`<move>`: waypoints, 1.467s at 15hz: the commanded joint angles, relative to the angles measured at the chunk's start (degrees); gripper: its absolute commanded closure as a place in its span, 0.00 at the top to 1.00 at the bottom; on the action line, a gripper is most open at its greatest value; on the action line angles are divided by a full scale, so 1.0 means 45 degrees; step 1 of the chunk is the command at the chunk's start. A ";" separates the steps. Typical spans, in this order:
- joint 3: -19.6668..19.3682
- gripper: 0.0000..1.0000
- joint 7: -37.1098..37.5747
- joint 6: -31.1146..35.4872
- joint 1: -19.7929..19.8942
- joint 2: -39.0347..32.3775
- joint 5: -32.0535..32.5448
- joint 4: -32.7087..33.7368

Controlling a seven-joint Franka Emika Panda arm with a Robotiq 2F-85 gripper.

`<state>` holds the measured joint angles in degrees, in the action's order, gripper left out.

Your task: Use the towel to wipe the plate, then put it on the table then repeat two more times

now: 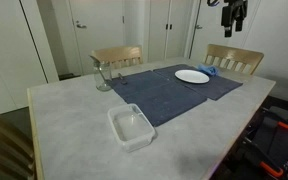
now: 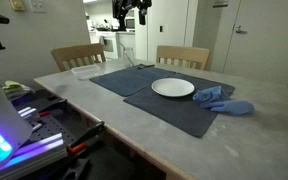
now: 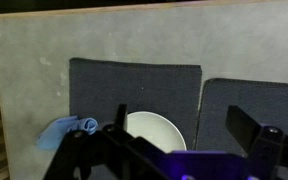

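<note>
High above the bench (image 2: 259,135), the gripper (image 1: 234,22) hangs with its jaws apart and empty, well clear of the towel (image 2: 224,101). The towel lies bunched across the edge of the dark-blue mat (image 2: 134,80), just beside the plate (image 2: 173,88). Its long axis runs roughly toward the plate, narrower end nearest the rim. Likely faults: a descent off the bunch's middle may pinch a single fold, so the cloth slips; fingers set too low may catch the mat or nudge the plate.

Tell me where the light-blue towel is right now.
In an exterior view the towel lies crumpled just beside the white plate, at the edge of the dark-blue mat. The wrist view shows it the same way.
</note>
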<state>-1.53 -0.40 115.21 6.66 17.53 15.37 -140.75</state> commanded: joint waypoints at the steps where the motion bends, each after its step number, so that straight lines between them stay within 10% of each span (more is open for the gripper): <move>1: -0.0132 1.00 0.0034 -0.0032 -0.0144 -0.0001 0.0036 0.0016; 22: -0.0636 1.00 -0.1681 0.0925 -0.0391 -0.2300 -0.1071 0.1415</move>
<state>-2.92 -5.12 117.62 5.26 12.96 12.14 -138.55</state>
